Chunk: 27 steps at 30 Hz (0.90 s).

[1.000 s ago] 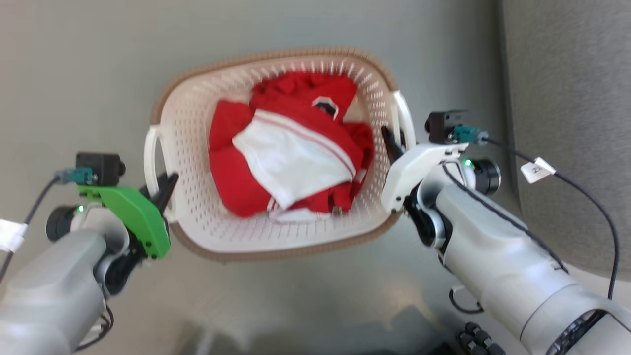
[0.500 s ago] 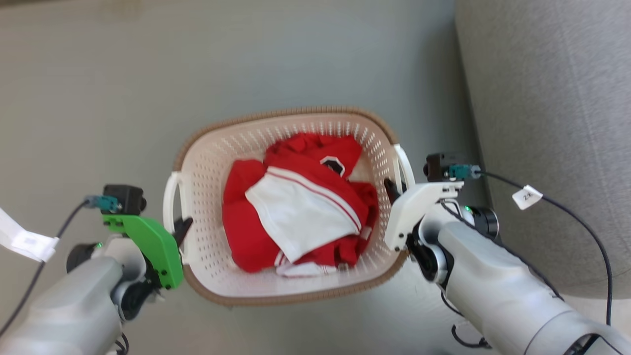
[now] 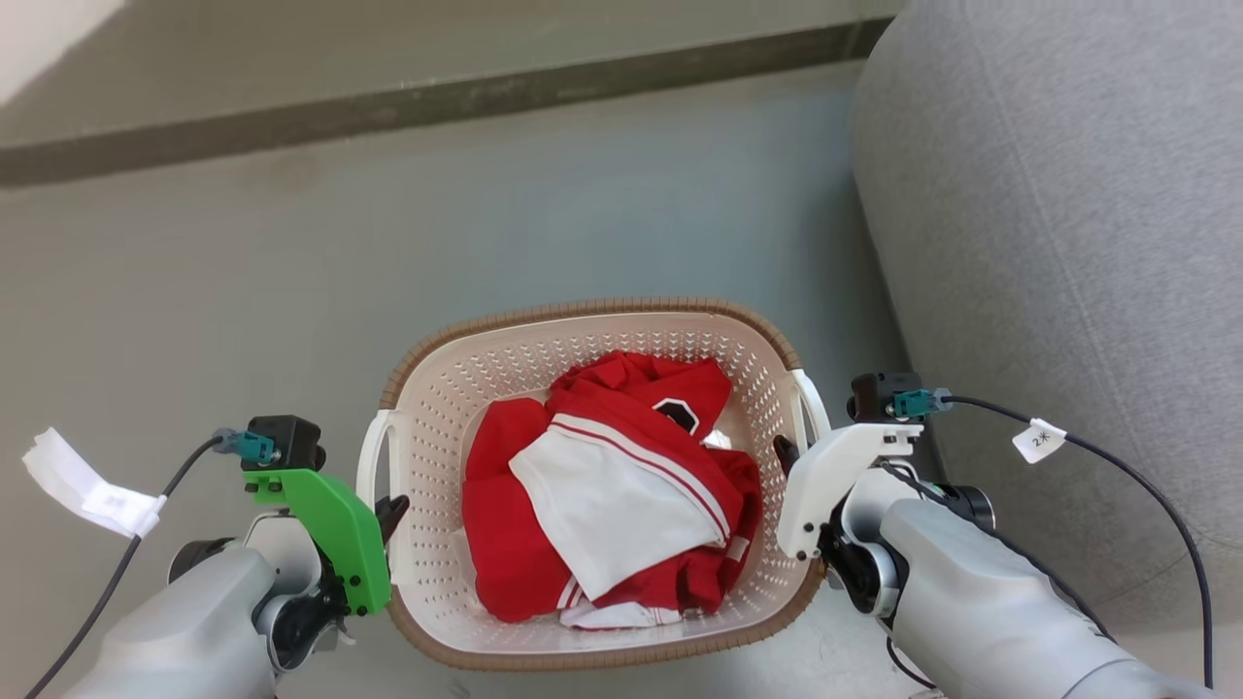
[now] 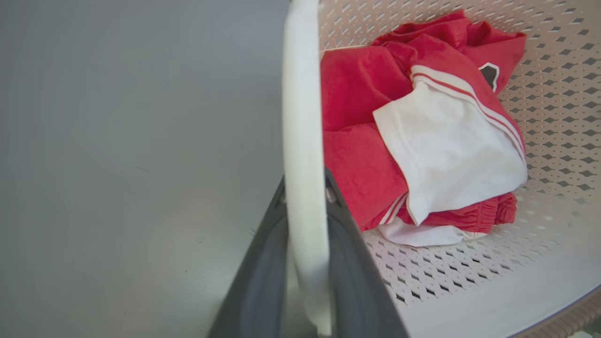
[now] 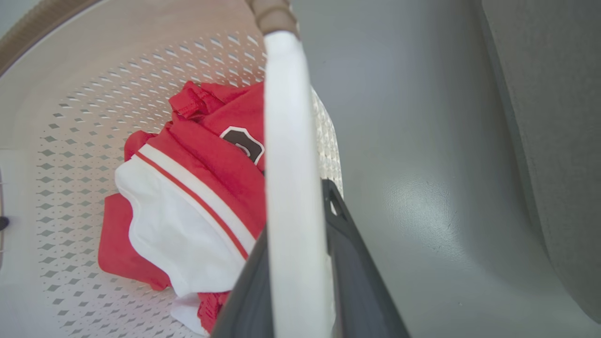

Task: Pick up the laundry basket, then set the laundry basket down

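Grey forearms [image 3: 981,602], green left bracket [image 3: 335,524], white right bracket [image 3: 835,476], black tagged cables [image 3: 1206,621]

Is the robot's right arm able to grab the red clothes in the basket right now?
Probably not yet: the right arm's fingers are clamped on the laundry basket's handle. The red clothes lie uncovered, but it must let go first.

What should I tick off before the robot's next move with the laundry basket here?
1. Left gripper: jaws closed on white left handle: ok.
2. Right gripper: jaws closed on white right handle: ok.
3. Red and white clothes lie wholly inside the cream perforated plastic laundry basket with brown woven rim: ok.
4. Basket base resting on grey floor: cannot tell.
5. Basket apart from grey upholstered seat: ok.
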Available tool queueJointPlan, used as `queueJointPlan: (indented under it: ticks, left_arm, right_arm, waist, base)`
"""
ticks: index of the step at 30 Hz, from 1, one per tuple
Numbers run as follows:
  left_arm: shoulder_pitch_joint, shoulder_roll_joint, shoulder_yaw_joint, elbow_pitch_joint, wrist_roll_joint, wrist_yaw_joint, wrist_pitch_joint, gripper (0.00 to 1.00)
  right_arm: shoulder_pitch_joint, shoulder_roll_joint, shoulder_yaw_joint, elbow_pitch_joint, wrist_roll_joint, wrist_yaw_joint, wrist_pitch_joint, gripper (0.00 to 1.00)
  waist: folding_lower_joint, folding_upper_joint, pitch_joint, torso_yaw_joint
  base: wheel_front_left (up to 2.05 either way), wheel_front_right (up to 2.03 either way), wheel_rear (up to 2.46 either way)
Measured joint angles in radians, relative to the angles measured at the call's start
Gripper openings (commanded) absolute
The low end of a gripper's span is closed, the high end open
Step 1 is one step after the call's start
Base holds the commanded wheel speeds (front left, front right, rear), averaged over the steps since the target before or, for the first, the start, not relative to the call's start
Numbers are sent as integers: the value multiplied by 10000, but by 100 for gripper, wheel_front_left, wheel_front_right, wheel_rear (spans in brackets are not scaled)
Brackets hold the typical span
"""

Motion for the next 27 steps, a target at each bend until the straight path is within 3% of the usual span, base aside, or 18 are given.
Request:
queueJointPlan:
  ticks: [27]
  left_arm:
    - [-13, -454, -35, 715, -209, 0, 842, 0]
  right_arm:
    - [-47, 4, 604, 510, 422, 261, 512, 0]
  waist:
    - [0, 0, -596, -79]
  base:
    - [0, 0, 0]
